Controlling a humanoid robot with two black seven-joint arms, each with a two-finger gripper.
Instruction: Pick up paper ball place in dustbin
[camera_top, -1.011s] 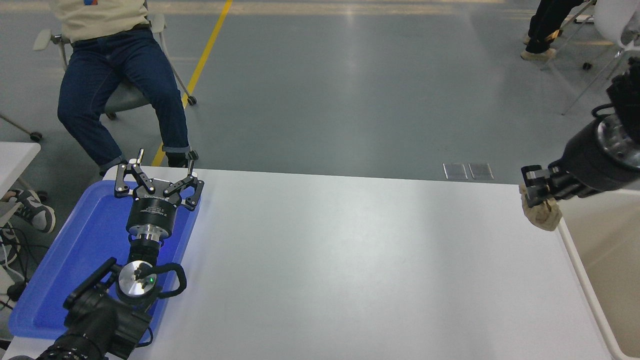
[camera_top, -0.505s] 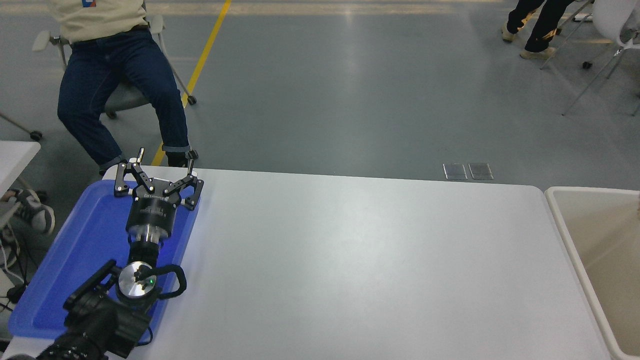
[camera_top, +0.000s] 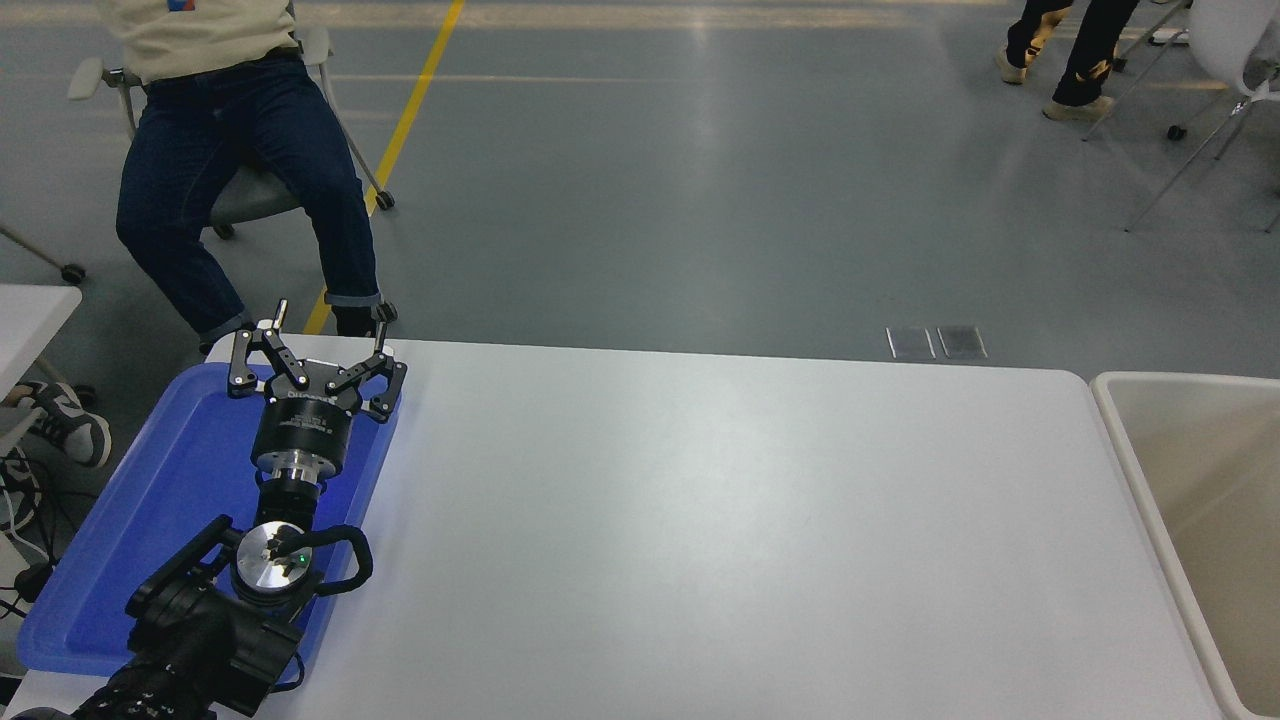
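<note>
The left gripper (camera_top: 318, 345) sits at the far left of the white desk (camera_top: 720, 520). Its jaws are spread wide and hold nothing. The two black fingers (camera_top: 262, 352) point away from the camera, toward the far edge of the desk. The left arm (camera_top: 215, 610) comes up from the bottom left corner.

Right under the jaws lies a flat blue tray (camera_top: 150, 520). The gripper hangs over the far right part of the tray, close to its rim.

The dustbin (camera_top: 1130, 470) is far off to the right of the jaws, at the other end of the desk. It is cream colored with a thick round rim. It stands just beside the right edge of the desk. Only part of the inside shows, and it looks beige and bare. The paper ball cannot be seen anywhere, so I cannot tell where it is.

The right gripper is out of the picture.

Past the jaws, behind the far side of the desk, a person (camera_top: 235, 150) in dark blue jeans sits on a chair (camera_top: 250, 190). A yellow line (camera_top: 400, 135) runs along the gray floor (camera_top: 700, 200). Far to the right, another person's legs (camera_top: 1070, 45) show at the top.
</note>
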